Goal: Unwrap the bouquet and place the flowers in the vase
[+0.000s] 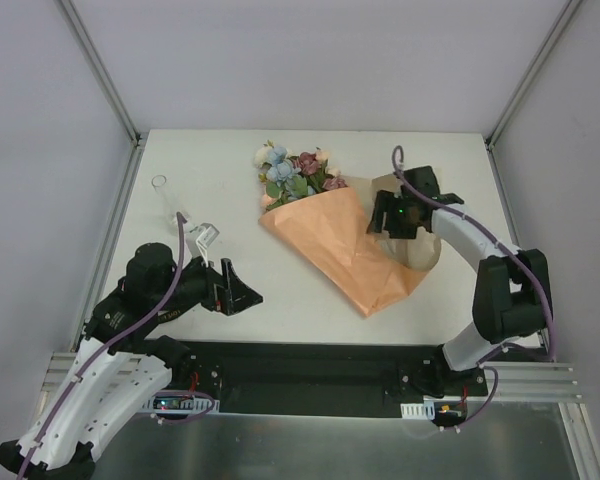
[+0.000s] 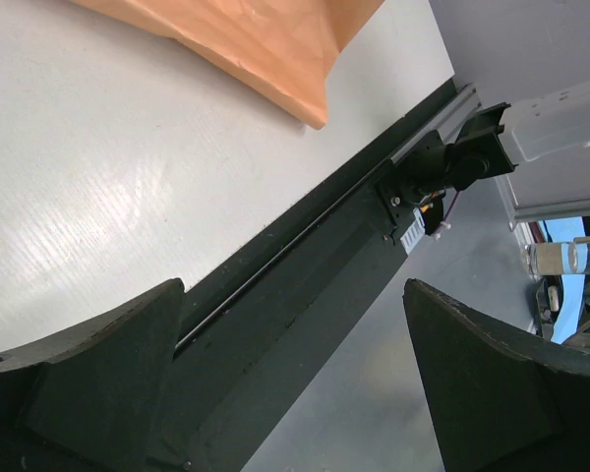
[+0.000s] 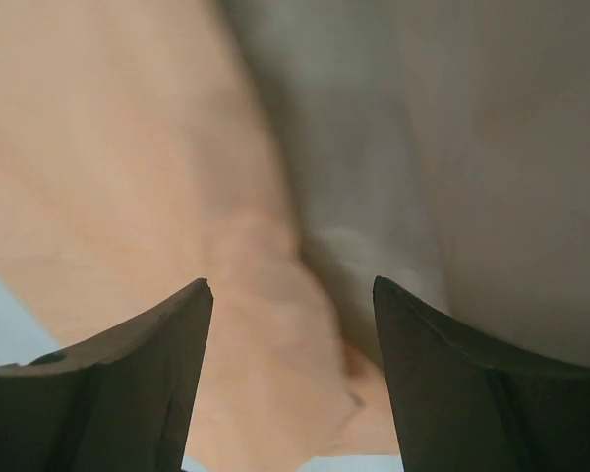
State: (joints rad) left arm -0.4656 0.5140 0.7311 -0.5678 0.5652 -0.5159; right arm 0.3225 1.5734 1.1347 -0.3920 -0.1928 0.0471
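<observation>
Robot lab test booth: white table (image 1: 210,150), plain grey walls (image 1: 310,60), metal frame posts (image 1: 100,70), robot arms (image 1: 460,235) bolted on black rail (image 1: 310,365).

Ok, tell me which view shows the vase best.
Top external: the clear vase shows on the table's left side. Left wrist sees table and rail, right wrist only wrapping paper; neither shows it.

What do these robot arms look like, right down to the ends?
The left arm and right arm have white shells with black joints; a purple cable runs along each. The left end effector and right end effector are matte black, each with two wedge-shaped fingers. A green light glows at the right wrist.
</observation>
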